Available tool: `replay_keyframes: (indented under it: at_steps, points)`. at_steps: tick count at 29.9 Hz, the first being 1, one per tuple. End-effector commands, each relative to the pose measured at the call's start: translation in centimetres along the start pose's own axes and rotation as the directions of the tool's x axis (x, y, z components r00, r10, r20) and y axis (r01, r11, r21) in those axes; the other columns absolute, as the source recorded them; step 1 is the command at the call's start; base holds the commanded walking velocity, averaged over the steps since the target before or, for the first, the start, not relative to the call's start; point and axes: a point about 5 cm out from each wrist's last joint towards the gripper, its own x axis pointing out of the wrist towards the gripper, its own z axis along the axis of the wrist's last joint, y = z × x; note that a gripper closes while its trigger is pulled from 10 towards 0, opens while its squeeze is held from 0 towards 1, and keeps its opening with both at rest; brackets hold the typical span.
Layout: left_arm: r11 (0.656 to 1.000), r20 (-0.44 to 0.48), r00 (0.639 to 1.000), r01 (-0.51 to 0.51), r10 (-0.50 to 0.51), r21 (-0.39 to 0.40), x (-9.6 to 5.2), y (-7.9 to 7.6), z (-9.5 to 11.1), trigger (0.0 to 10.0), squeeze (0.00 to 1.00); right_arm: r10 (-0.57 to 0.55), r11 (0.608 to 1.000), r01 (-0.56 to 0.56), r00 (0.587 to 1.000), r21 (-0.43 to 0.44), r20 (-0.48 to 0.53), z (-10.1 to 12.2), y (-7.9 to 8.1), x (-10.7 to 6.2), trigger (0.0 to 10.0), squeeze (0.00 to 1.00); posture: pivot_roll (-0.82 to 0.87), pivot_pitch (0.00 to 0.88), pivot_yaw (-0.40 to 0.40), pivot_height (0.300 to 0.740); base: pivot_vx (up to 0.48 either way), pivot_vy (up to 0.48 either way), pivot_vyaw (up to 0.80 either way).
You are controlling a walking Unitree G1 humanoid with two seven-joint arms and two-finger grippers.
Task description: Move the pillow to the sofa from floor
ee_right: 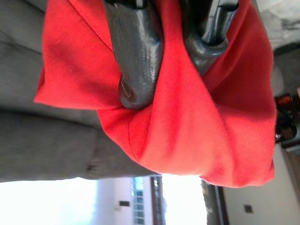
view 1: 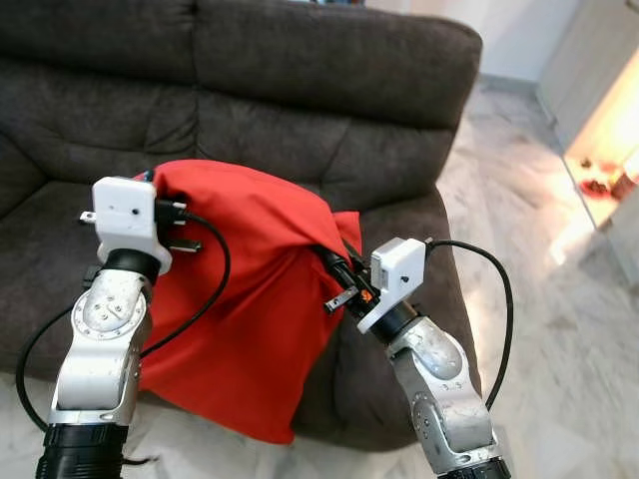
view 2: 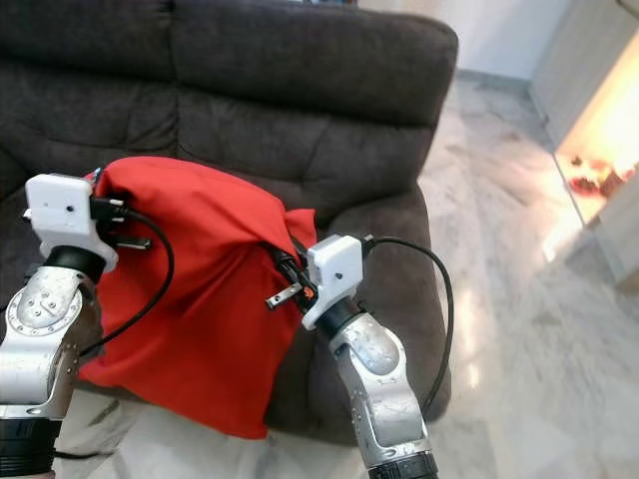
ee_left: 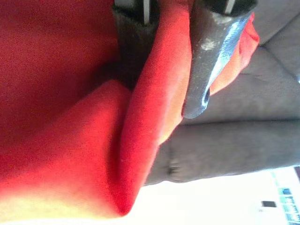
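Note:
A red pillow [view 1: 250, 299] hangs between my two grippers in front of the dark grey sofa [view 1: 300, 90]. Its top is held above the seat and its lower corner dangles below the seat's front edge. My left gripper [view 1: 180, 228] is shut on the pillow's upper left corner, and in the left wrist view the left gripper [ee_left: 168, 61] pinches a fold of red cloth. My right gripper [view 1: 334, 267] is shut on the upper right corner; in the right wrist view the right gripper [ee_right: 171, 61] has bunched fabric between its black fingers [ee_right: 136, 61].
The sofa's right armrest [view 1: 439, 259] rises just behind my right arm. Pale marble floor [view 1: 559, 329] stretches to the right. A light cabinet [view 1: 604, 150] with small items on it stands at the far right.

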Motion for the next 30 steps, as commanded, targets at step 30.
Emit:
replay_keyframes:
  at_steps: [30]
  points:
    - [0.996,-0.054,0.995,0.088,-0.089,-0.026,-0.5,-0.7,0.2,10.0,0.00,0.005,0.996,-0.008,1.000,-0.092,-0.029,0.9,0.4,4.3,10.0,0.00,0.19,0.119,-0.054,0.740,0.224,0.000,0.00]
